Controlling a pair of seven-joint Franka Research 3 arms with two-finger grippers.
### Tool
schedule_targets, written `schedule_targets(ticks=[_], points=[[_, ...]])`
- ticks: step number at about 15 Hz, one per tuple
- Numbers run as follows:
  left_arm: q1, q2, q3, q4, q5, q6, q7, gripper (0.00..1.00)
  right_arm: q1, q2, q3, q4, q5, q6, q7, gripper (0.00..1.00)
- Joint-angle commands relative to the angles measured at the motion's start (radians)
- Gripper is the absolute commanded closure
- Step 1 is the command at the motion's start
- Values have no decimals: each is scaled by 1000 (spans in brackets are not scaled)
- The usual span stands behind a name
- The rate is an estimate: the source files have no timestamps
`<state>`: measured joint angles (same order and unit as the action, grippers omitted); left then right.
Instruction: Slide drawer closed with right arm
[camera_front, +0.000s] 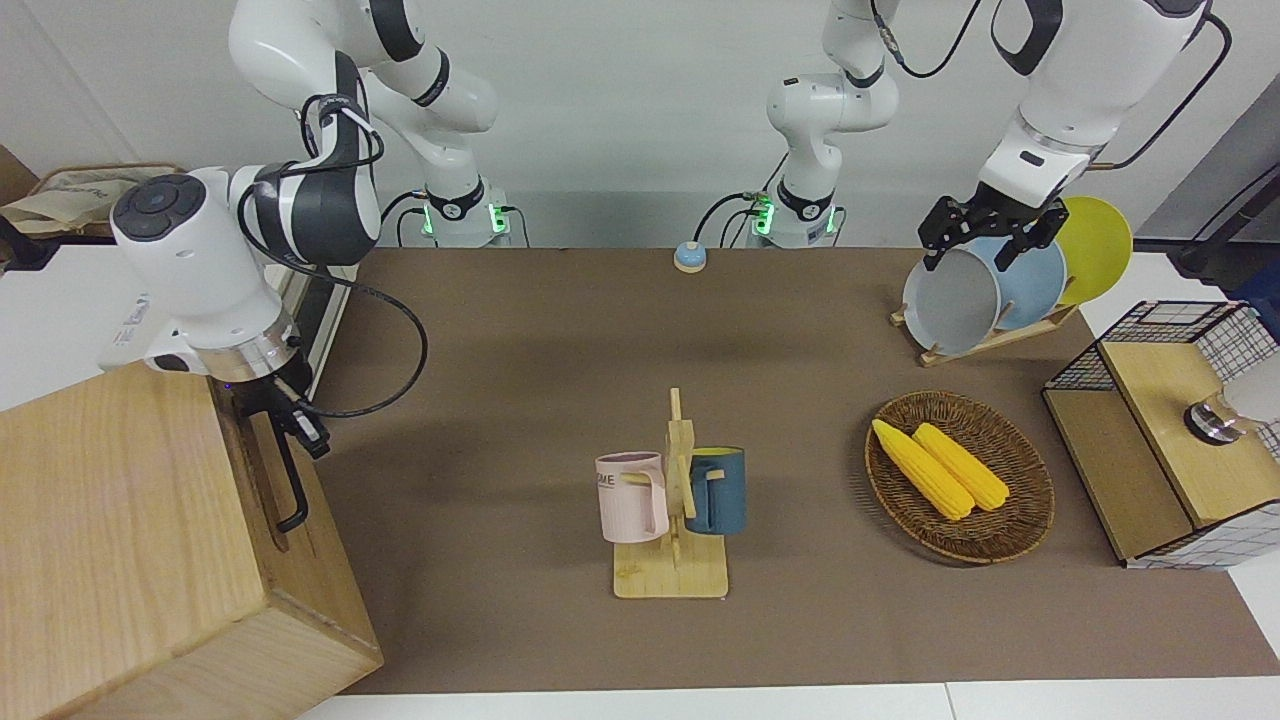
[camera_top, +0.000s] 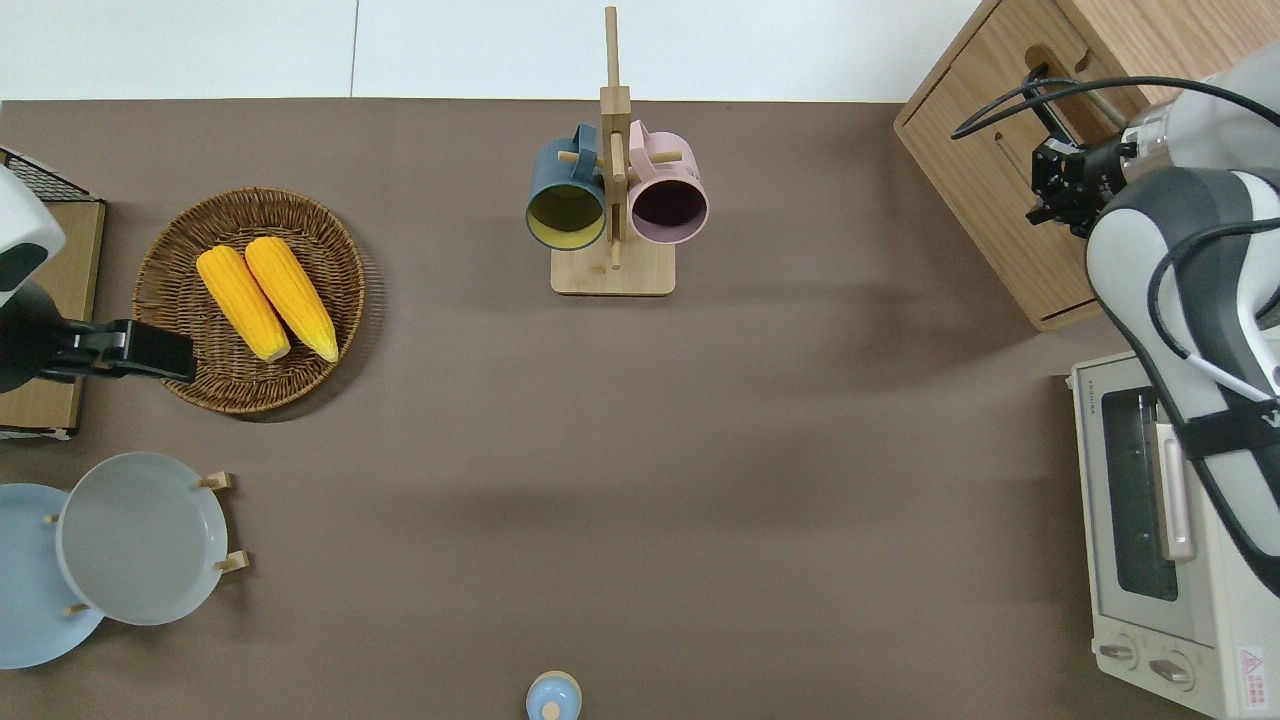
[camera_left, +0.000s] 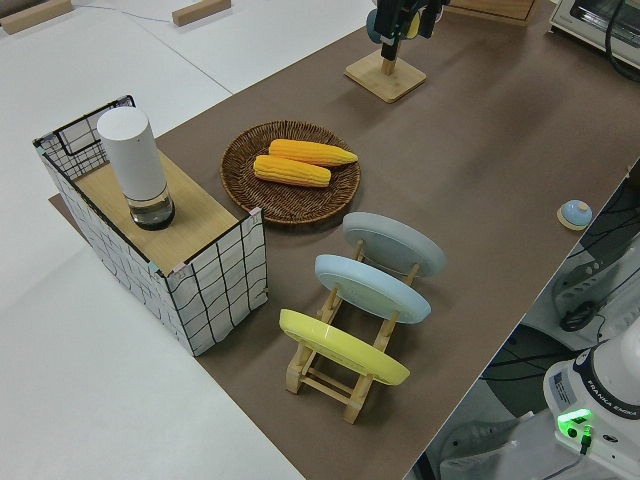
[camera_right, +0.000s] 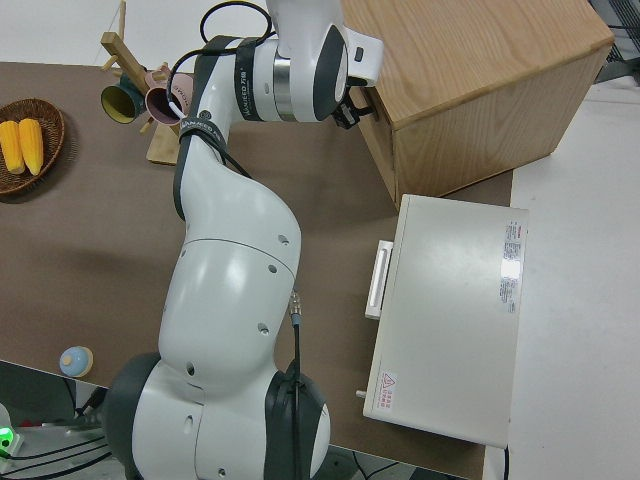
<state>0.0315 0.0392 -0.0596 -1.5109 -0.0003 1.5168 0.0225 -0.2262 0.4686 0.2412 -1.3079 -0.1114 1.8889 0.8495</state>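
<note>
light-wood drawer (camera_front: 262, 470), black bar handle (camera_front: 290, 480), pushed in

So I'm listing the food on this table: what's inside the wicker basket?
Two yellow corn cobs lie side by side in the round wicker basket, touching. The bare weave around them holds nothing else; whatever is under the cobs is hidden.

Right gripper (camera_top: 1062, 185) fingers shut; cabinet (camera_front: 120, 540) cut by edge.

right arm (camera_front: 215, 255) extended, wrist angled down, right gripper (camera_front: 285, 425) low at its end of the table, fingers shut. Left arm (camera_front: 1075, 90) parked, left gripper (camera_front: 985, 230) hanging down.
</note>
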Motion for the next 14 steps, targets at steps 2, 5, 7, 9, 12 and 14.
schedule_targets(ticks=[2, 5, 7, 9, 12, 14], points=[[4, 11, -6, 26, 17, -20, 10, 7, -39, 33, 30, 41, -14, 9, -44, 1000], [4, 11, -6, 24, 17, -20, 10, 7, -35, 33, 30, 41, -14, 7, -43, 1000], [4, 11, -6, 26, 17, -20, 10, 7, -22, 31, 29, 39, -13, -5, -41, 1000], [4, 11, -6, 26, 17, -20, 10, 7, -12, 25, 56, 35, -10, -17, -38, 1000], [4, 11, -6, 24, 17, -20, 10, 7, 39, 9, 72, 30, -11, -85, -65, 1000], [4, 11, -6, 24, 17, -20, 10, 7, 96, -13, 66, 30, -4, -135, -112, 1000]])
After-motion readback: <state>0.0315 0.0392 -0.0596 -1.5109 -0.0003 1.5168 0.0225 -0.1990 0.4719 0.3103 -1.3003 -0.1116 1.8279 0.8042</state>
